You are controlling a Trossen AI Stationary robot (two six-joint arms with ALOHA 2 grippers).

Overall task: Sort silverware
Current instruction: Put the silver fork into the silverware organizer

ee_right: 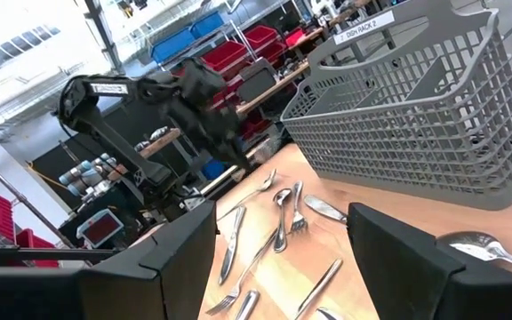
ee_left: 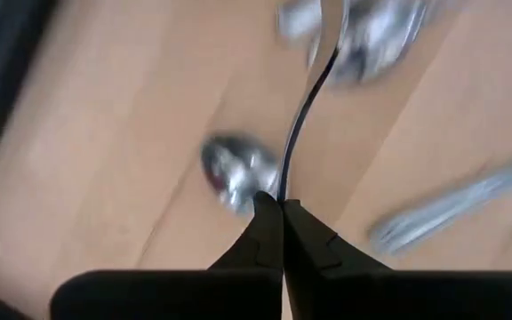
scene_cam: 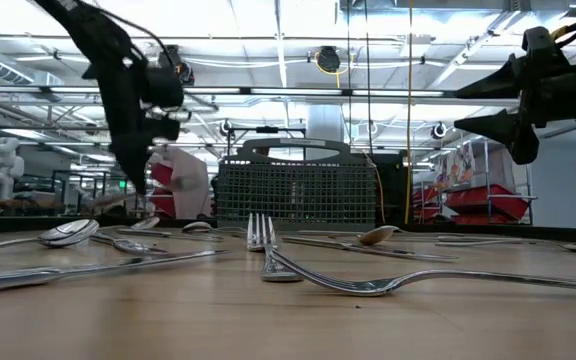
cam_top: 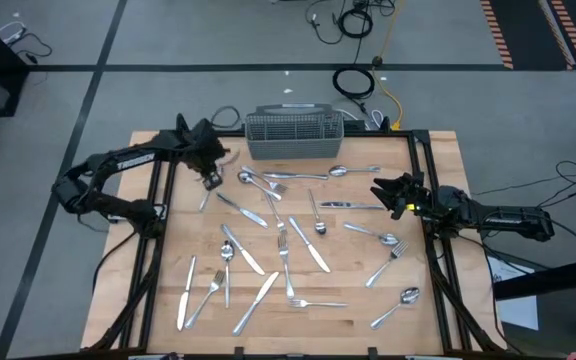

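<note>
Shut tight, my left gripper [ee_left: 281,206] has its fingers pinched on the thin edge of a piece of cutlery [ee_left: 305,107], which runs away from the tips as a dark curved line toward a shiny bowl or head; I can't say whether it is a spoon or a fork. From above, that gripper [cam_top: 211,178] sits near the table's far left corner, just beside the grey wire basket [cam_top: 294,135], so I judge the pick was made close to the drop point to keep the carry short. Gripping the handle on its narrow edge looks secure enough, but a slim, polished piece could swivel between the fingers once lifted.

My right gripper [cam_top: 392,195] hangs above the right side of the table [cam_top: 353,325] with its jaws wide apart and nothing between them, waiting.

Most of the silverware [cam_top: 286,260] lies scattered flat across the wooden top, forks, spoons and knives mixed, some crossing one another. Whether the basket holds anything yet I cannot tell, so I'd put the sorting at an early stage. Next I would lift straight up, then swing over a basket compartment before letting go.
</note>
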